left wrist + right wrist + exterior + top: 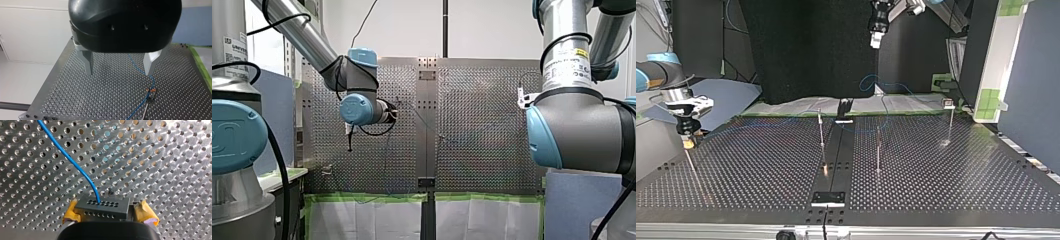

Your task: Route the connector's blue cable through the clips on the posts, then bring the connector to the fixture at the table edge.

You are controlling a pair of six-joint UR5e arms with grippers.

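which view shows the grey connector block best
The right wrist view: the grey perforated connector block sits between the yellow pads of my right gripper, blue cable entering its face. In the top view it is too small to make out; the front and left wrist views do not show it.

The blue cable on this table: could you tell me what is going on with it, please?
My right gripper is shut on the connector, holding it low over the perforated table, with the blue cable trailing away from it. My left gripper is open and empty, hanging above the table. Below it, the cable runs up to a clip on a post. I cannot tell whether it is seated in the clip.
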